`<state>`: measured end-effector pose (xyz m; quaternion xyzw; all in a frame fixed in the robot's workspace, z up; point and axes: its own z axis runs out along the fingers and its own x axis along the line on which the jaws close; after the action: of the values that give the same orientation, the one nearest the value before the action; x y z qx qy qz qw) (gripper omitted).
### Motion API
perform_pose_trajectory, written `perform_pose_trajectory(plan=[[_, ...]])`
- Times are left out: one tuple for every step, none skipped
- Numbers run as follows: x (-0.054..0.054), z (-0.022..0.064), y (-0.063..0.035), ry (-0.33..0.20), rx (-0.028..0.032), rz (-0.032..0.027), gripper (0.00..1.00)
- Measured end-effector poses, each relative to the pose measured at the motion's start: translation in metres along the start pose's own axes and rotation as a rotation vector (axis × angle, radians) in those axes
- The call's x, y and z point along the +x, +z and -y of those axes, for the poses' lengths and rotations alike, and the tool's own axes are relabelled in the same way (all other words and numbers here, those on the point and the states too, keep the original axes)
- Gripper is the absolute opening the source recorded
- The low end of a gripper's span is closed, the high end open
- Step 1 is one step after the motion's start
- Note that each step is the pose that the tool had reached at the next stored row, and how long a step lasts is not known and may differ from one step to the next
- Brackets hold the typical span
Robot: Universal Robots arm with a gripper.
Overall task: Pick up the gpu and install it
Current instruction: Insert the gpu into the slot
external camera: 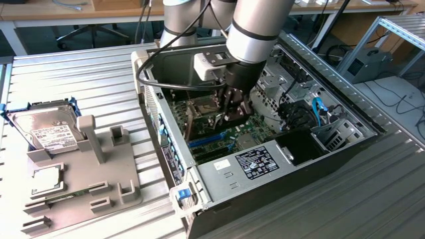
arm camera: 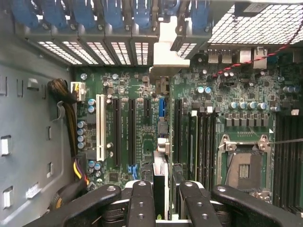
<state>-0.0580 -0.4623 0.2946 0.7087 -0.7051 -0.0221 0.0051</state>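
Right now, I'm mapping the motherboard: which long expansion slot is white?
The white plastic slot nearest the grey case wall; the neighbouring slots are black.

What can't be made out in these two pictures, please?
- Gpu: edge-on in the wrist view between the tool's fingers; whether it is seated in a slot is not visible.
- Gpu in the exterior view: mostly hidden by the tool inside the case.
- Hard drive label: too small to read.
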Motion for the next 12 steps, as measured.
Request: perform_pose_trajectory(plan=[[0.000,-0.0016,0.0009,0.000,0.0000,0.0000,0.26],[0.000,-0.0030,0.0016,0.000,0.0000,0.0001,0.26],[0.000,-0.0042,0.0022,0.000,0.0000,0.0000,0.26],[0.000,-0.0051,0.0027,0.000,0.0000,-0.0001,0.26],[0.000,-0.0063,0.0033,0.000,0.0000,0.0000,0.26],[0.000,-0.0075,0.0039,0.000,0.0000,0.0000,0.26],[-0.001,-0.0087,0.0044,0.000,0.0000,0.0000,0.26],[-0.001,-0.0099,0.0050,0.000,0.0000,0.0000,0.26],[-0.001,-0.0115,0.0058,0.000,0.0000,0.0000,0.26],[-0.001,-0.0129,0.0067,0.000,0.0000,0.0000,0.26],[-0.001,-0.0139,0.0074,0.000,0.0000,0.0000,0.26],[-0.001,-0.0148,0.0083,0.000,0.0000,0.0000,0.26]])
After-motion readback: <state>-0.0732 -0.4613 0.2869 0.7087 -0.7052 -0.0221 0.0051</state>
